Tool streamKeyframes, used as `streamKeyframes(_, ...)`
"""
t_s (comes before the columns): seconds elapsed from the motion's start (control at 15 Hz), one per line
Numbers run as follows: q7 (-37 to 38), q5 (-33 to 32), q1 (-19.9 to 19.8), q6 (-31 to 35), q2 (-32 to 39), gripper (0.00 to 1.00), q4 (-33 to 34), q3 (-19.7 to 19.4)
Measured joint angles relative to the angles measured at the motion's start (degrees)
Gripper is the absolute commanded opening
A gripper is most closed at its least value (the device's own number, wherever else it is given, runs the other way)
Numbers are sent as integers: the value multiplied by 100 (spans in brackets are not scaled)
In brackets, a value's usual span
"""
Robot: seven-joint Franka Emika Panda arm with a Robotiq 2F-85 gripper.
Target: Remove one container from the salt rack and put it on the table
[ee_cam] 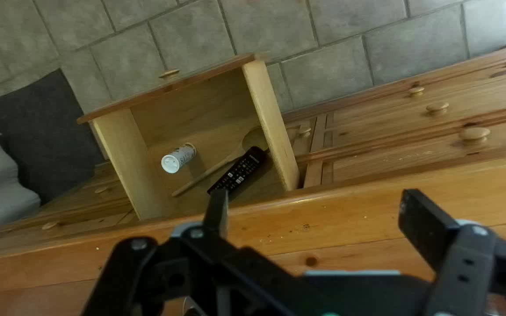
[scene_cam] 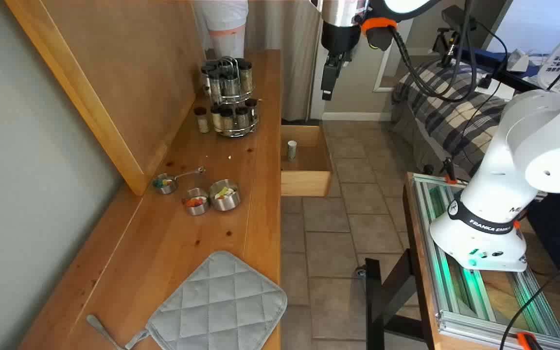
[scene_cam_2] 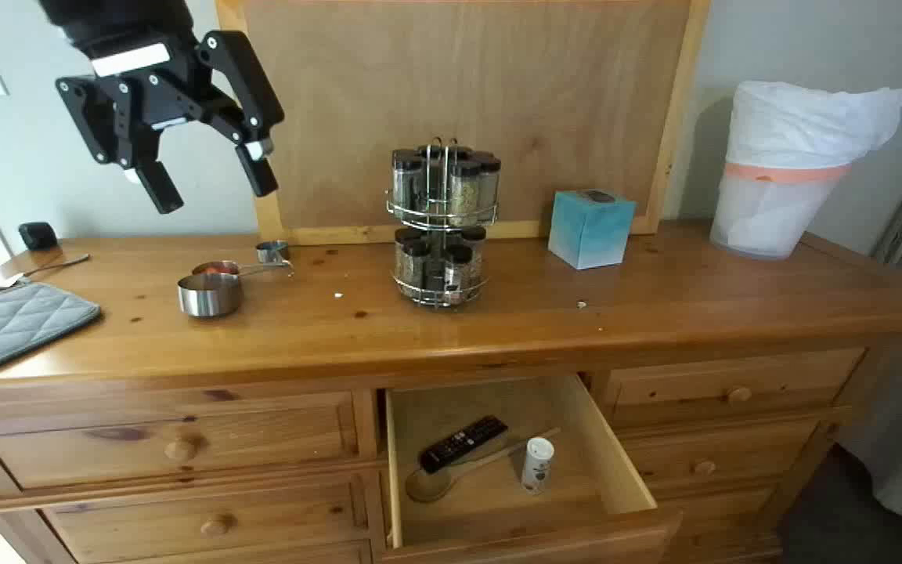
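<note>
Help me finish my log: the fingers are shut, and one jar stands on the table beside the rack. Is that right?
Not quite. The fingers are open, with a wide gap and nothing held between them, as the wrist view shows. The rest is right: one jar stands on the table beside the rack, seen in an exterior view.

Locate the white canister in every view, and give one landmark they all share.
In an exterior view, the white canister sits just above the picture's centre.
In an exterior view, the white canister sits low, right of centre.
In the wrist view, the white canister sits left of centre, about mid-height.
Shared landmark: the open drawer holding it.
</note>
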Motion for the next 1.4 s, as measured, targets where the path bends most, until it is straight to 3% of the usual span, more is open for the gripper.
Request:
streamKeyframes(0.87, 0, 0, 16, 8, 10, 100, 9, -39)
streamKeyframes(1.07, -319, 135, 37, 296, 205, 100, 237, -426)
streamKeyframes(1.4, -1716, 948, 68, 511, 1055, 100, 1332, -1285)
